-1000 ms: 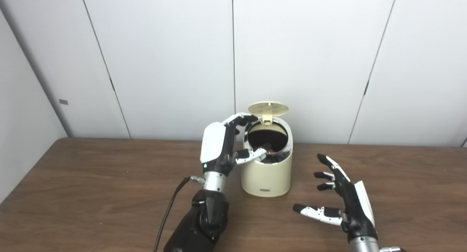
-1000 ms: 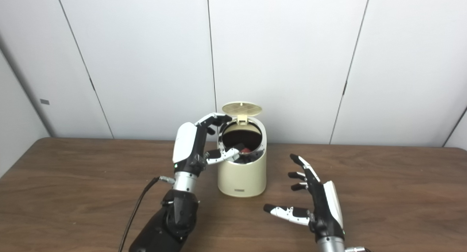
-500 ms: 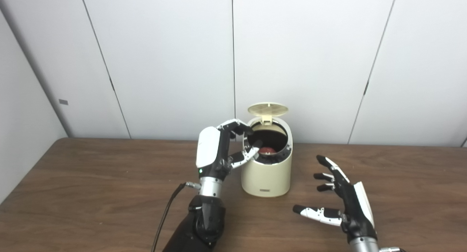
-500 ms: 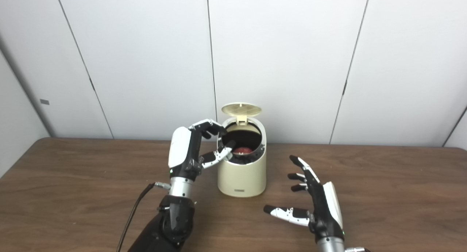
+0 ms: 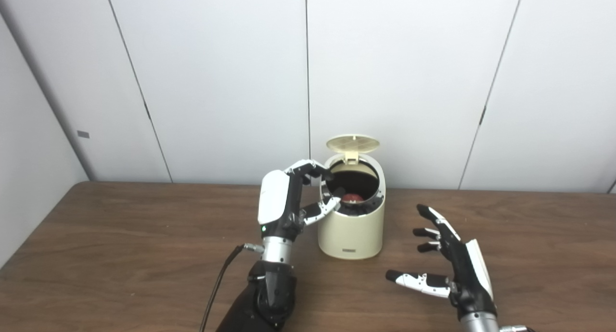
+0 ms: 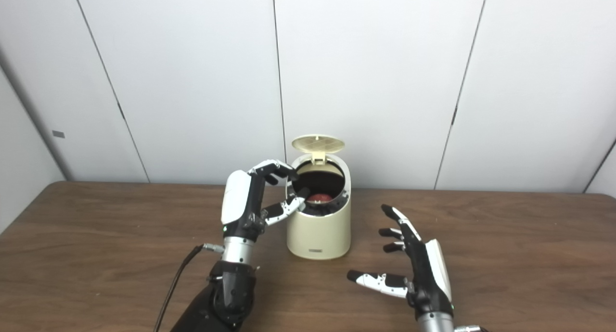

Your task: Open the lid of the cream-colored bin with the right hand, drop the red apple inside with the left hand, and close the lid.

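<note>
Both hands empty. Left hand point(image 5: 288, 199) beside bin point(image 5: 351, 231) rim, fingers curled apart, thumb tip at the opening. Right hand point(image 5: 452, 267) spread wide above table point(image 5: 120, 255), clear of bin. Apple point(image 5: 352, 198) inside bin; lid point(image 5: 352, 143) up.

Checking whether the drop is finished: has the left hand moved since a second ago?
Yes. The left hand has drawn back leftward from the cream-colored bin; only its fingertips remain at the rim, and the red apple lies inside.

Black-and-white robot hand point(image 5: 284, 202), silver wrist
</note>
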Robot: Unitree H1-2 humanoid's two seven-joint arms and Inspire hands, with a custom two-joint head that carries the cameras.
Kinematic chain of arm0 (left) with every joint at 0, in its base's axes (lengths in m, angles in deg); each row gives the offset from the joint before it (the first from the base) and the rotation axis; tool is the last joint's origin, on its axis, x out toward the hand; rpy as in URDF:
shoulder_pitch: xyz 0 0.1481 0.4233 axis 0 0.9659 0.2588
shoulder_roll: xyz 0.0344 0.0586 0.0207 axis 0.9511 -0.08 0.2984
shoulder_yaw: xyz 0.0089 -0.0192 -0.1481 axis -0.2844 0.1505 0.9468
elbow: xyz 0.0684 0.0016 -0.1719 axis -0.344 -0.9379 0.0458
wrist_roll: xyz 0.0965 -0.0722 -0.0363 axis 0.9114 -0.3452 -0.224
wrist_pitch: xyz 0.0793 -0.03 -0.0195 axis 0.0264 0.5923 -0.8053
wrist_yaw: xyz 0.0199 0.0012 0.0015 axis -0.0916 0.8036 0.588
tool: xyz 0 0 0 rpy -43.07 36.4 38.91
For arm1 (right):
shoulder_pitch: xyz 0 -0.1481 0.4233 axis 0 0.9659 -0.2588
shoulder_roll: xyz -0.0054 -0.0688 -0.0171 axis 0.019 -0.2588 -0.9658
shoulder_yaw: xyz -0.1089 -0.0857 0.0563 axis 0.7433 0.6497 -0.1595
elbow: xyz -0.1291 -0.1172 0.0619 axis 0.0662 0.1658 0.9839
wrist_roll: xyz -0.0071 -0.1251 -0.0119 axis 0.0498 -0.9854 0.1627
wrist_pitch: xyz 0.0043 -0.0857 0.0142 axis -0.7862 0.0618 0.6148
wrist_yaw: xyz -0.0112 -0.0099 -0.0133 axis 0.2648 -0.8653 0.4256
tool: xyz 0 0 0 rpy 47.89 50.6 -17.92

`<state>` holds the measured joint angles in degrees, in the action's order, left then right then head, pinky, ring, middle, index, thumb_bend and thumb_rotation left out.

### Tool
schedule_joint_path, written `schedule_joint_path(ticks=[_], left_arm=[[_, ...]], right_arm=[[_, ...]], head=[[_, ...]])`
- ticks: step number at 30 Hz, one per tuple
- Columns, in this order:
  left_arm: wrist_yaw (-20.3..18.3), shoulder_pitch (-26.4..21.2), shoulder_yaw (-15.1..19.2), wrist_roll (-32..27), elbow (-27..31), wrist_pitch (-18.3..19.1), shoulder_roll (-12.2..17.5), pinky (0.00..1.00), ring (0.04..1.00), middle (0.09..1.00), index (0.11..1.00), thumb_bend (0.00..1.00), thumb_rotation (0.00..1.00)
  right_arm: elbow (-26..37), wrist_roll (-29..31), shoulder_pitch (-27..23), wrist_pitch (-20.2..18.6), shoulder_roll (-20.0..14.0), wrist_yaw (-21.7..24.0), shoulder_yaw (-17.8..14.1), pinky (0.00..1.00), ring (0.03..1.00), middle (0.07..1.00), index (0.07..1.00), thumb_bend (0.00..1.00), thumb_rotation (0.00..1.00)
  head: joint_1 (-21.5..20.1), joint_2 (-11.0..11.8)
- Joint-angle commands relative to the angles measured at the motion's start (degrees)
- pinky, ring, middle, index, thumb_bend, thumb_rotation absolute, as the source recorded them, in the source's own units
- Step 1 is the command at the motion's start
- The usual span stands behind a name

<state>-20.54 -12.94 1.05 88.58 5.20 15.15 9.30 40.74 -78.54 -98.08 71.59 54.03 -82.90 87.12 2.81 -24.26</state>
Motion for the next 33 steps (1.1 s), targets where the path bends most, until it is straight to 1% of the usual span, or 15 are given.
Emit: schedule_joint_path(ticks=[1, 3, 7, 11, 15, 18, 22, 25, 28, 29, 30, 32, 33], left_arm=[[0.6, -1.7, 1.4, -1.5, 1.3, -1.7, 0.5, 0.61, 0.658, 0.661, 0.498, 0.51, 0.06], [-0.3, -1.9, 2.5, -3.6, 2.4, -3.4, 0.6, 0.65, 0.681, 0.686, 0.499, 0.51, 0.06], [-2.3, -2.6, 4.1, -6.5, 4.8, -5.3, 1.1, 0.65, 0.689, 0.698, 0.499, 0.51, 0.06], [-3.6, -3.1, 5.4, -7.7, 6.8, -5.2, 1.2, 0.63, 0.699, 0.718, 0.499, 0.51, 0.07], [-4.5, -3.3, 6.4, -8.2, 8.8, -4.6, 1.1, 0.62, 0.702, 0.719, 0.499, 0.51, 0.06], [-5.3, -2.8, 6.8, -8.2, 10.2, -4.2, 1.1, 0.61, 0.696, 0.720, 0.499, 0.51, 0.06], [-6.6, -1.3, 7.5, -8.4, 12.6, -3.8, 1.4, 0.58, 0.681, 0.710, 0.499, 0.51, 0.06], [-9.2, 0.8, 7.6, -8.8, 15.2, -4.1, 3.2, 0.55, 0.660, 0.701, 0.499, 0.51, 0.06], [-13.3, 3.5, 7.9, -10.6, 18.8, -2.9, 4.8, 0.54, 0.665, 0.706, 0.499, 0.51, 0.06], [-14.5, 4.4, 8.1, -11.2, 19.7, -2.3, 5.2, 0.55, 0.677, 0.717, 0.614, 0.59, 0.06], [-15.4, 5.2, 8.4, -11.8, 20.4, -2.0, 5.5, 0.56, 0.686, 0.727, 0.692, 0.66, 0.07], [-16.8, 6.7, 8.8, -12.8, 21.4, -1.7, 6.0, 0.59, 0.709, 0.748, 0.759, 0.72, 0.08], [-17.3, 7.5, 9.1, -12.9, 21.7, -1.7, 6.4, 0.60, 0.714, 0.753, 0.771, 0.73, 0.09]], right_arm=[[0.9, 0.0, -2.1, 1.6, 0.0, -0.5, 0.0, 0.57, 0.728, 0.875, 0.848, 0.73, 0.01], [0.8, 0.0, -2.1, 1.6, -0.1, -0.4, 0.0, 0.57, 0.724, 0.875, 0.848, 0.73, 0.01], [0.5, -0.1, -2.1, 1.6, -0.3, -0.4, 0.1, 0.57, 0.723, 0.878, 0.851, 0.73, 0.00], [0.1, -0.1, -2.2, 2.0, -0.5, -0.4, 0.1, 0.57, 0.722, 0.876, 0.849, 0.73, 0.01], [0.0, -0.4, -2.2, 1.9, -0.5, -0.5, 0.2, 0.56, 0.718, 0.875, 0.847, 0.73, 0.01], [-0.2, -0.5, -2.3, 2.2, -0.6, -0.6, 0.2, 0.56, 0.718, 0.877, 0.848, 0.73, 0.00], [0.4, -0.5, -2.1, 1.7, -0.7, -0.5, 0.2, 0.57, 0.723, 0.879, 0.851, 0.72, 0.02], [0.4, 0.0, -2.1, 2.0, -0.7, -0.6, -0.2, 0.57, 0.725, 0.877, 0.850, 0.72, 0.01], [0.2, 0.3, -2.1, 2.4, -0.9, -0.7, -0.4, 0.58, 0.728, 0.872, 0.848, 0.72, 0.01], [0.2, 0.3, -2.1, 2.6, -1.0, -0.7, -0.4, 0.58, 0.728, 0.870, 0.846, 0.72, 0.01], [0.1, 0.3, -2.1, 2.7, -1.1, -0.7, -0.5, 0.58, 0.727, 0.869, 0.845, 0.72, 0.02], [0.0, 0.4, -2.1, 2.9, -1.4, -0.8, -0.5, 0.58, 0.725, 0.866, 0.844, 0.71, 0.02], [0.0, 0.7, -2.1, 2.9, -1.5, -0.7, -0.6, 0.57, 0.725, 0.866, 0.843, 0.71, 0.02]], head=[[0.1, 0.0], [0.1, 0.1], [0.3, 0.3], [0.5, 0.4], [0.6, 0.4], [0.6, 0.4], [0.6, 0.2], [0.8, 0.2], [1.0, 0.1], [1.1, 0.0], [1.2, 0.0], [1.3, 0.0], [1.4, 0.0]])
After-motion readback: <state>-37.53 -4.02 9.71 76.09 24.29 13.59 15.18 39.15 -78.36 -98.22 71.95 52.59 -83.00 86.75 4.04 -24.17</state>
